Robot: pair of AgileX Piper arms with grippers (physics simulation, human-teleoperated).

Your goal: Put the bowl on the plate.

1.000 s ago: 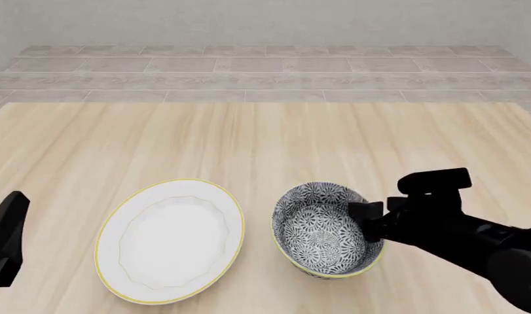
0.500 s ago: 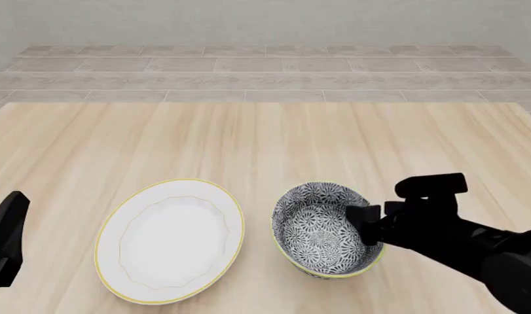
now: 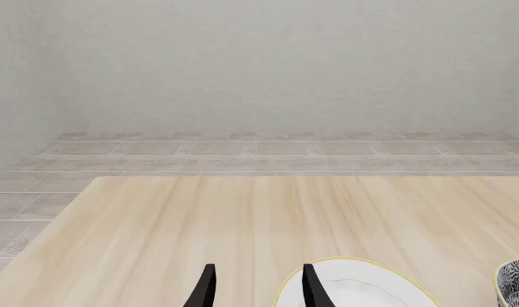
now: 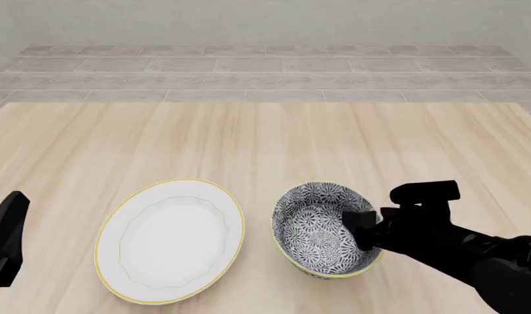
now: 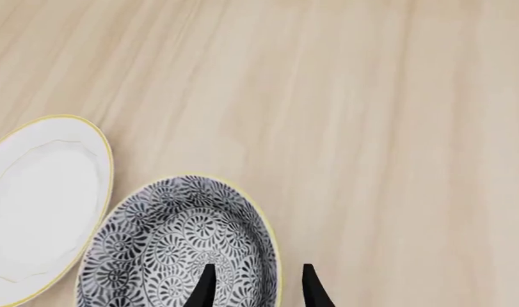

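Deep round bowl with dense dark blue-grey and white floral pattern and thin yellow-green rim (image 4: 325,230) sits upright on the pale wood-grain table (image 4: 265,140), near the front edge, right of centre. Nothing in it. Just beside it on its left, apart by a narrow strip of bare wood, lies the wide shallow white plate with thin yellow rim line and faint scalloped inner ring (image 4: 170,240); also holds nothing. Black right gripper (image 4: 359,226) is at the bowl's right-hand wall, reaching in from the right. In the right wrist view its two fingertips (image 5: 206,284) straddle the rim: one over the patterned inside, the other outside over the wood, a moderate gap between them and the wall in that gap. Cannot tell whether either finger touches the wall; no grip made out yet. Judgement: the coming move turns on this straddle, close on the wall, lift, carry left to the plate. Right arm is the nearer one. Black left gripper (image 3: 256,289) hangs at the table's near left edge, left of the plate, fingers parted, holding nothing.
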